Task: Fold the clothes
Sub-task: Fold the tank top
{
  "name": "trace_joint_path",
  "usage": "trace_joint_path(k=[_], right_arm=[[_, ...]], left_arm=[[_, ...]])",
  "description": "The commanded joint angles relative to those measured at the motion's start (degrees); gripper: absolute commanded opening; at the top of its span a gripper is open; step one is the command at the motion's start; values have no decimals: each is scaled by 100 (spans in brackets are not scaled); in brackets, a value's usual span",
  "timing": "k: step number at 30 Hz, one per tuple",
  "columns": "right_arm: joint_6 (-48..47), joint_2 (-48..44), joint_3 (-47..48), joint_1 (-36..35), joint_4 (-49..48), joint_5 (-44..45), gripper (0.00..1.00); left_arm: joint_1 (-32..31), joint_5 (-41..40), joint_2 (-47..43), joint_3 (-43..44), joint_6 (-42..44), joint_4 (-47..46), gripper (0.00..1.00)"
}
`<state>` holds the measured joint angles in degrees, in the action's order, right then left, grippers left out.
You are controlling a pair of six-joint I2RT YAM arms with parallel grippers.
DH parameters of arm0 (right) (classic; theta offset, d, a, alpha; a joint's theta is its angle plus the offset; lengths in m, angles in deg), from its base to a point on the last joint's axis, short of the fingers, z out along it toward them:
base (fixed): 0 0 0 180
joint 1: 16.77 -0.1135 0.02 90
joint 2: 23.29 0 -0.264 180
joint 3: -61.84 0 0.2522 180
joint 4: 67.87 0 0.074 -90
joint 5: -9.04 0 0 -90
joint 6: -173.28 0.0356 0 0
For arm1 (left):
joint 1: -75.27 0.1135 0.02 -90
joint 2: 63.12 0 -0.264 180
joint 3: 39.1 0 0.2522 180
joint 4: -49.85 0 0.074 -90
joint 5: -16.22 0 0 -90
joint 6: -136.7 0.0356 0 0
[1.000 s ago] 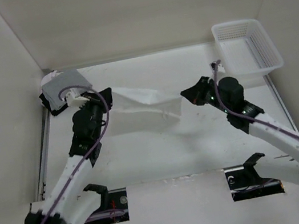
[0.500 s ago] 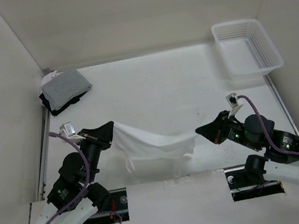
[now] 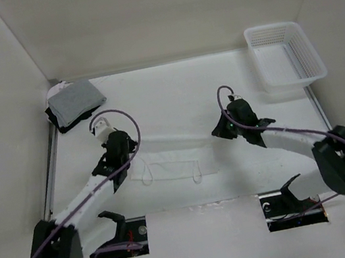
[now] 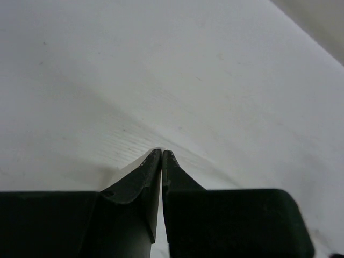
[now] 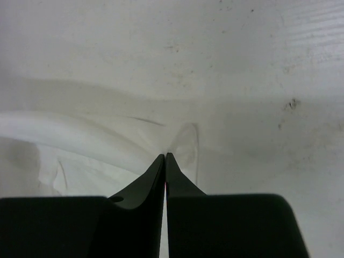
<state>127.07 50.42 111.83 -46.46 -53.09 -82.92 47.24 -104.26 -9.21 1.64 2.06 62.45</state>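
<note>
The clothes, a thin white garment, lie across the middle of the table between my two arms, two narrow loop straps hanging off the near edge. The far edge runs taut from one gripper to the other. My left gripper is shut on the left end of that edge; in the left wrist view its tips pinch ribbed white fabric. My right gripper is shut on the right end, its tips meeting at a small raised fold of cloth.
A folded gray-and-black clothes pile sits in the far left corner. A white plastic mesh basket stands at the far right. White walls close in the table on three sides.
Both arms moved down over mid-table, lowering the held edge. The garment, hanging between the grippers before, now lies on the table with its straps nearest me.
</note>
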Motion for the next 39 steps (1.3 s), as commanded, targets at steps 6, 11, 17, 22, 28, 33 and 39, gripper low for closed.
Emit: trace_joint_path(k=[6, 11, 17, 22, 28, 33, 39], right_arm=[[-46, 1996, 1394, 468, -1508, -446, 6], [-20, 2542, 1913, 644, -1578, -507, 6], [-20, 2587, 1950, 662, -1578, -516, 6], [7, 2026, 1362, 627, -1701, -428, 6], [77, 1059, 483, 592, -1780, -402, 6], [174, 294, -89, 416, -1745, -437, 6], [253, -383, -730, -163, -1412, -192, 6]], left_arm=[[1234, 1509, 2771, 886, 123, -2660, 1], [1445, 1738, 3608, 1440, -184, -2985, 2], [1586, 2002, 3513, 1319, -449, -3012, 2], [1647, 2186, 2864, 538, -598, -3030, 2], [2078, 2871, 1642, -351, -879, -2959, 2], [2166, 3206, 772, -720, -897, -2503, 2], [2219, 3329, -29, -1124, -739, -1958, 2]])
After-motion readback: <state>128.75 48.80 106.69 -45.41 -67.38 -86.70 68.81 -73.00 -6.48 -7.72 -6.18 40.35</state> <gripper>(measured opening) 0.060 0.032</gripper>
